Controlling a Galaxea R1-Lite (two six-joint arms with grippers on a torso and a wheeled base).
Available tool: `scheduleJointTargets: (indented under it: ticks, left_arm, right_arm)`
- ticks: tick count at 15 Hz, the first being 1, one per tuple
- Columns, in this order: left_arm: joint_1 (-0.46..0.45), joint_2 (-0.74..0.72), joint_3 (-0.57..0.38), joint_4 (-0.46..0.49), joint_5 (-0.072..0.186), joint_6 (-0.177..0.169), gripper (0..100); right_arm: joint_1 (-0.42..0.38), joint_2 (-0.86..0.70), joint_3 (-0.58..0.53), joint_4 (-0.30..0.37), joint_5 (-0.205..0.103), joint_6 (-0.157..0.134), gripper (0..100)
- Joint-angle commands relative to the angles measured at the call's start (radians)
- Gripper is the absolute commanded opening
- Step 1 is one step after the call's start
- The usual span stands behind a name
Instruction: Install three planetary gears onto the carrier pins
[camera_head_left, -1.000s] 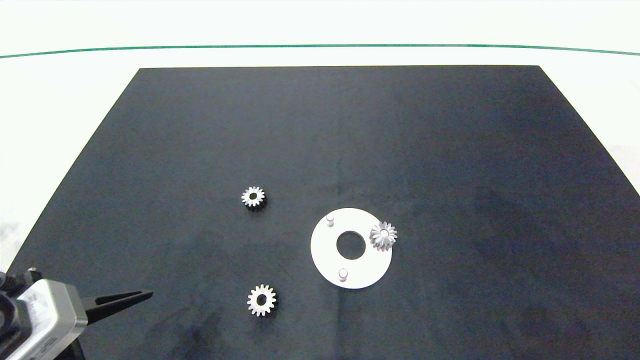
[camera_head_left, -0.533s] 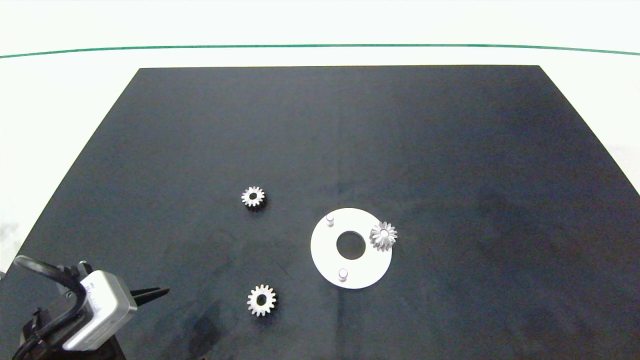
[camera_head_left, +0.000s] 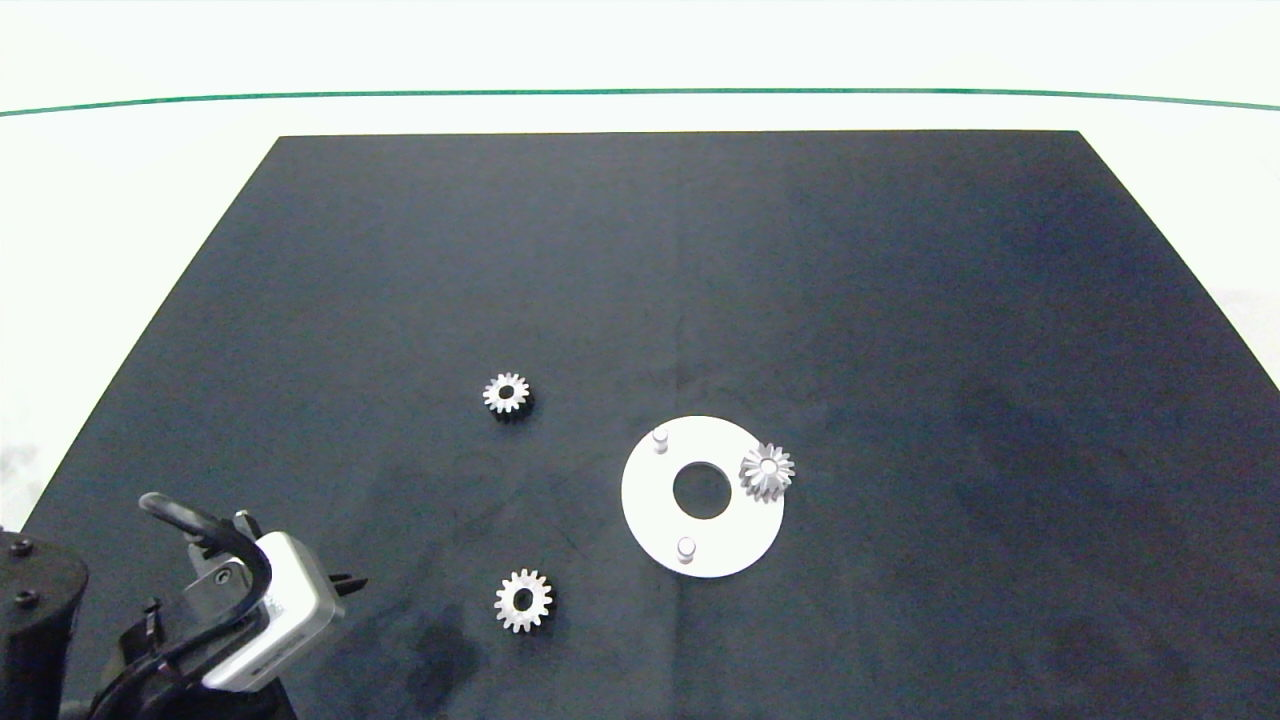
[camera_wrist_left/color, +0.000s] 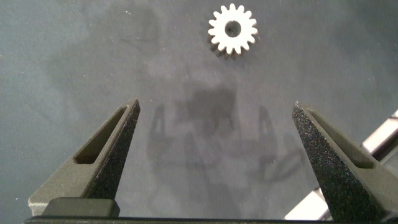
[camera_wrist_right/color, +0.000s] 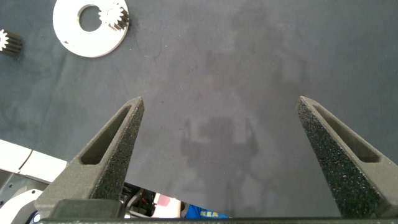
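Now my left gripper (camera_wrist_left/color: 214, 134) has come further in over the mat's (camera_head_left: 700, 250) near left corner than a second ago, and it has tipped downward, so the head view shows mostly its wrist camera housing; its fingers (camera_wrist_left/color: 115, 146) stand wide apart, holding nothing, with the near gear (camera_head_left: 523, 601) just beyond them. I count three gears: that one, a far one (camera_head_left: 506, 394) lying loose on the mat, and one (camera_head_left: 767, 472) seated on a pin of the disc (camera_head_left: 650, 510). Two pins (camera_head_left: 660, 440) stand bare. My right gripper (camera_wrist_right/color: 221, 134) hangs spread and empty, well off to the disc's right. I can read no writing.
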Motion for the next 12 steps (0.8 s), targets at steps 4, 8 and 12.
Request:
scheduleJointTargets:
  ticks: [4, 8, 12]
  left_arm:
    - [-0.055, 0.074, -0.062, 0.020, 0.039, 0.002, 100]
    - [-0.082, 0.137, -0.057, -0.027, 0.073, 0.002, 100]
    - [-0.110, 0.163, -0.057, -0.030, 0.073, 0.002, 100]
  right_arm:
    - [0.001, 0.010, 0.001, 0.005, -0.002, 0.000, 100]
    - [0.001, 0.011, 0.001, 0.005, -0.002, 0.000, 100]
    - [0.001, 0.010, 0.001, 0.014, -0.002, 0.000, 100]
